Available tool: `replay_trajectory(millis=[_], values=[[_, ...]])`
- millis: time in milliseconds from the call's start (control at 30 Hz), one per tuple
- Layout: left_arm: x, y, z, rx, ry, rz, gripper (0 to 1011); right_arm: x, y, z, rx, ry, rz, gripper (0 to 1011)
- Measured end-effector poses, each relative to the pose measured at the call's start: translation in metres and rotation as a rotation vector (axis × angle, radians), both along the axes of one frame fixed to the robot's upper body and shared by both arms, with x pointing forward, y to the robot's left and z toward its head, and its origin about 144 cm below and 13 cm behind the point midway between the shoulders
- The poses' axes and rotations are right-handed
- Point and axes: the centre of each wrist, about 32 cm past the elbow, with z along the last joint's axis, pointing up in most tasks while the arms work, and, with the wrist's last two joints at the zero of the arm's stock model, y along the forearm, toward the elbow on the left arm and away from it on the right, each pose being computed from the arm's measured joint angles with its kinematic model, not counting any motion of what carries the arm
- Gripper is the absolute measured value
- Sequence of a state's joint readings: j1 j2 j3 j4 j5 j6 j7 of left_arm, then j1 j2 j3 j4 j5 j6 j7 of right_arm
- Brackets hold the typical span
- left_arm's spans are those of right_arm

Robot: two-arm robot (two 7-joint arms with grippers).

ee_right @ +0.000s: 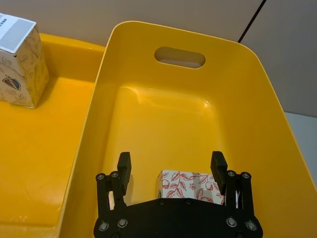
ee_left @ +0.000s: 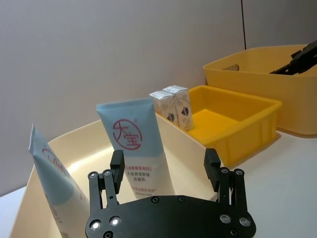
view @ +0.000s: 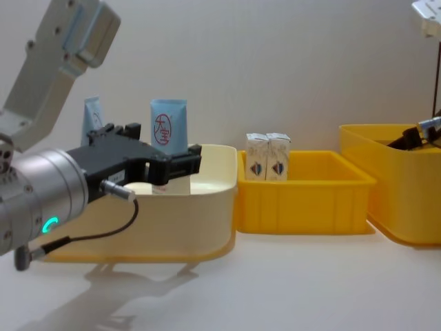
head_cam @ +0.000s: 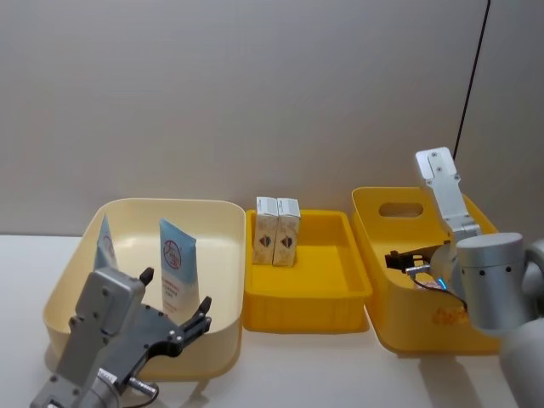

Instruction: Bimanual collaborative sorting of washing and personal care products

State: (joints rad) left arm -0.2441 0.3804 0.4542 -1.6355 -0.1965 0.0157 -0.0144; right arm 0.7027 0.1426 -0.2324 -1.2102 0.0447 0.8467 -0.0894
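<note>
Two light-blue-and-white squeeze tubes [head_cam: 177,268] stand upright in the cream bin [head_cam: 161,204], well apart. Two white cartons [head_cam: 277,231] stand touching side by side at the far left corner of the shallow yellow tray [head_cam: 319,255]. A red-patterned carton [ee_right: 190,186] lies on the floor of the deep yellow bin [ee_right: 163,114]. The right gripper [ee_right: 171,161] is above the carton, fingers spread. The left gripper [ee_left: 164,161] hovers at the cream bin's near rim, fingers spread and empty.
</note>
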Motion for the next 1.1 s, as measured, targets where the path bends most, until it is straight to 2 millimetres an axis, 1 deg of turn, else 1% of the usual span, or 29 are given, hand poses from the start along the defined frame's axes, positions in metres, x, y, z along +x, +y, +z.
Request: replay_trajectory(millis=[133, 233, 400, 667, 933, 1100], values=[[0.001, -0.002, 0.006, 0.003, -0.014, -0.010, 1003, 0.001, 0.000, -0.001, 0.000, 0.007, 0.001, 1001], [0.001, -0.004, 0.016, 0.006, -0.034, -0.025, 1003, 0.001, 0.000, -0.001, -0.001, 0.010, 0.001, 1001], [0.002, -0.007, 0.026, 0.005, -0.055, -0.042, 1003, 0.002, 0.000, -0.002, -0.002, 0.013, 0.001, 1001], [0.004, -0.010, 0.041, -0.028, -0.071, -0.060, 1002, 0.002, 0.000, -0.002, -0.002, 0.018, 0.001, 1001], [0.003, -0.009, 0.049, -0.049, -0.061, -0.047, 1003, 0.003, 0.000, -0.002, -0.002, 0.020, 0.001, 1001], [0.001, -0.002, 0.052, -0.049, -0.040, -0.006, 1004, 0.003, -0.001, -0.002, -0.002, 0.021, 0.001, 1001]])
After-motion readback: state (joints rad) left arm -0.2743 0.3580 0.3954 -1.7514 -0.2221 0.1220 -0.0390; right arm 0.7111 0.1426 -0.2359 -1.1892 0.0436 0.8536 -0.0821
